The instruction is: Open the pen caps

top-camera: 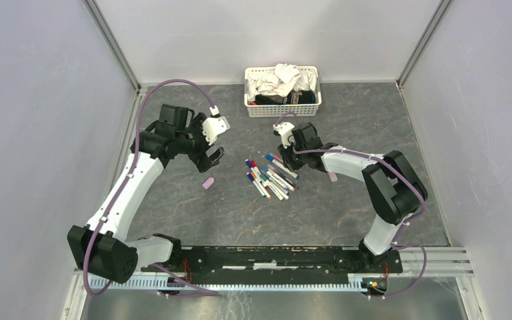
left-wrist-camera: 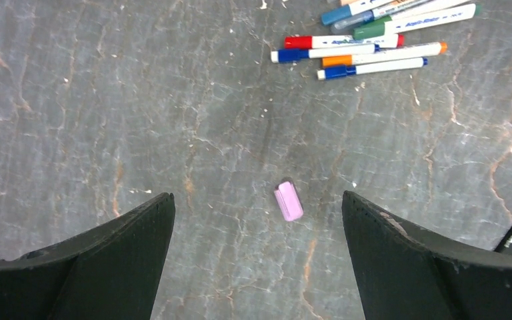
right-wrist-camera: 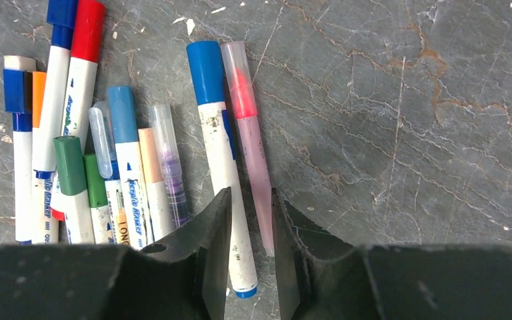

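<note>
Left of the pen pile, a lone pink cap [left-wrist-camera: 288, 201] lies on its side on the grey table [top-camera: 240, 213], well apart from the pens [top-camera: 271, 177]. The left gripper [left-wrist-camera: 257, 197] hangs above it with its fingers [left-wrist-camera: 140, 253] spread wide, holding nothing. In the wrist view the cap sits between the two fingers, touching neither.

The pens lie bunched and roughly parallel near the table's middle. Most are white-barrelled, with blue, red, green or orange caps on.

The right gripper [right-wrist-camera: 250, 193] is low over one edge of the pile, its jaws drawn narrow. Between them lie the tail end of a white pen [right-wrist-camera: 223, 167] with a blue cap and the thin end of a pink pen [right-wrist-camera: 250, 133] under a clear cap, the two just beside each other. Whether the right fingers [right-wrist-camera: 217, 253] actually press on either pen cannot be told. The capped ends of both pens point away from the gripper.

A white basket [top-camera: 282, 107] of cloths stands at the table's far edge.
</note>
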Available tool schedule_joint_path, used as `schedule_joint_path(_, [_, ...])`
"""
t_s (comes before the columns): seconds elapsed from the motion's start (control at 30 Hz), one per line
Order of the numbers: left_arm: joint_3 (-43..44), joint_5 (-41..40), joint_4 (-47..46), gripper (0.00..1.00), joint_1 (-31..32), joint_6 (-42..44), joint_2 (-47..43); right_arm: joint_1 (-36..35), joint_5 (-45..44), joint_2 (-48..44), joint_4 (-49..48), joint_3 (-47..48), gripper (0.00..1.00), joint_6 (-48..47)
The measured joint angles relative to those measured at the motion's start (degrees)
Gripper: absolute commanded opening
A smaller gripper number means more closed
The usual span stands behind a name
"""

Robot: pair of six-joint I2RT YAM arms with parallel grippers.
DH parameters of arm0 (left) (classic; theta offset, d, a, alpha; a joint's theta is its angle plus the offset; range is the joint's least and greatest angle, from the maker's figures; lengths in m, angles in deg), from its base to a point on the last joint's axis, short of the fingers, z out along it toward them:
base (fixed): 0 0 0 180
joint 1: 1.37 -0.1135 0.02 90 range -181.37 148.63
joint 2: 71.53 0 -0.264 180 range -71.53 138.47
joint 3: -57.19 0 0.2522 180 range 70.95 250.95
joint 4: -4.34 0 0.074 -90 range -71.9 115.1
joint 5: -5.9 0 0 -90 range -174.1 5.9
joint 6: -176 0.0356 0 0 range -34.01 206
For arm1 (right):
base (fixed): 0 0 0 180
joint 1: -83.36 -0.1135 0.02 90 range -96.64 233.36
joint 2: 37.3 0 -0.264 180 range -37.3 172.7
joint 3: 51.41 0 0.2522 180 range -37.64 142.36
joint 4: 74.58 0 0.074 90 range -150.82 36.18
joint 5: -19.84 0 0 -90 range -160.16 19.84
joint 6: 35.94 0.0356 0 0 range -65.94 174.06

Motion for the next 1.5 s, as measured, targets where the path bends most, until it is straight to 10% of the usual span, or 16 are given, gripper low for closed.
schedule_joint_path(1.5, [4.9,4.5,11.4,1.00,0.0,-0.5,2.9,-1.5,0.3,4.3,-1.0,1.8,0.33,-1.5])
